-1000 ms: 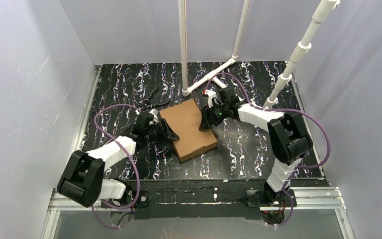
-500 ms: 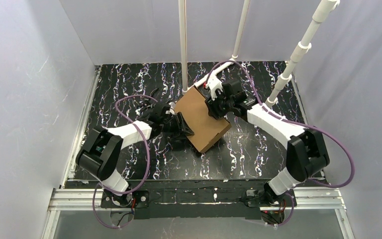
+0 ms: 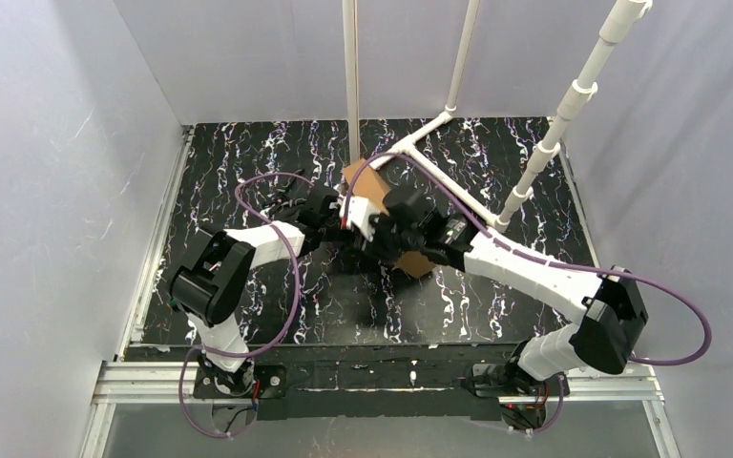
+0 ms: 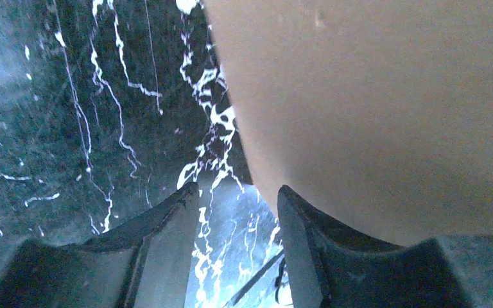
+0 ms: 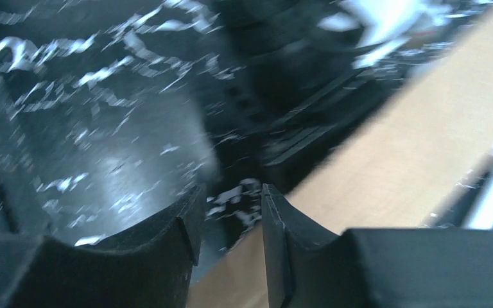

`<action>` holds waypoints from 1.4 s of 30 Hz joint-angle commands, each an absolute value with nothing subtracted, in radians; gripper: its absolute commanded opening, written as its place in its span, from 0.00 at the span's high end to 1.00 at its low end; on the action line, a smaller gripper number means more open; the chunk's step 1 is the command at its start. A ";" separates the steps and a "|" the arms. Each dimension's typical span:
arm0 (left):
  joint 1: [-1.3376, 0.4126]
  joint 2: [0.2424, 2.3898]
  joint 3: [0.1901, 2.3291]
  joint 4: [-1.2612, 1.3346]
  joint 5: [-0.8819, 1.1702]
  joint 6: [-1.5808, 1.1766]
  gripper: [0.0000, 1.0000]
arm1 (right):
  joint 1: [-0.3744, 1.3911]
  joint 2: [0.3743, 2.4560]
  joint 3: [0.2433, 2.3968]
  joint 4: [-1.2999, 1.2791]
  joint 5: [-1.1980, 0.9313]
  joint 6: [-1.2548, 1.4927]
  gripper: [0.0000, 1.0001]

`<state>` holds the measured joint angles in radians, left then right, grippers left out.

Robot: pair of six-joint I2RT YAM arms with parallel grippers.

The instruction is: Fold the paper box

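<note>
Seemingly mid-fold: left jaws stand half-open and empty beside the paper box (image 3: 367,183), right jaws narrowly parted at its edge, grip unclear; next needs a flap pressed flat.

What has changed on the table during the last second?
The box moved toward the far side and turned. The left arm and right arm stretched farther out; the right arm now reaches across the box, hiding most of it. The pipes and table stayed in place.
</note>
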<state>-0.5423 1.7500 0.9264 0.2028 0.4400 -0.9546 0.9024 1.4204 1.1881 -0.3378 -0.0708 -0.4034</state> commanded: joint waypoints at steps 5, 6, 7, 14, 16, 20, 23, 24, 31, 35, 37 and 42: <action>-0.474 1.604 0.767 0.311 0.386 -1.007 0.50 | 0.978 1.402 1.095 -0.531 -0.208 -0.477 0.49; -0.464 1.578 0.736 0.311 0.390 -1.011 0.50 | 0.979 1.395 1.103 -0.540 -0.233 -0.478 0.47; -0.455 1.552 0.705 0.311 0.392 -1.014 0.50 | 0.978 1.392 1.120 -0.561 -0.270 -0.479 0.45; -0.368 1.299 0.543 0.228 0.395 -0.998 0.50 | 0.854 1.370 1.303 -0.789 -0.589 -0.639 0.32; -0.357 1.230 0.549 0.153 0.384 -0.967 0.50 | 0.774 1.348 1.316 -0.807 -0.626 -0.658 0.29; -0.350 1.116 0.603 -0.050 0.347 -0.862 0.41 | 0.657 1.269 1.250 -0.757 -0.634 -0.615 0.22; -0.343 1.063 0.661 -0.157 0.367 -0.781 0.31 | 0.576 1.210 1.179 -0.706 -0.565 -0.580 0.12; -0.337 1.044 0.681 -0.177 0.395 -0.762 0.28 | 0.540 1.190 1.164 -0.699 -0.569 -0.569 0.09; -0.264 0.844 0.912 -0.356 0.516 -0.685 0.02 | 0.351 1.047 1.144 -0.794 -0.552 -0.544 0.02; -0.262 0.793 1.117 -0.648 0.420 -0.572 0.02 | 0.290 0.953 1.177 -0.770 -0.353 -0.424 0.01; -0.262 0.752 1.162 -0.719 0.387 -0.546 0.02 | 0.247 0.914 1.213 -0.772 -0.302 -0.378 0.02; -0.262 0.652 1.187 -0.788 0.339 -0.529 0.02 | 0.140 0.896 1.322 -0.896 -0.489 -0.476 0.02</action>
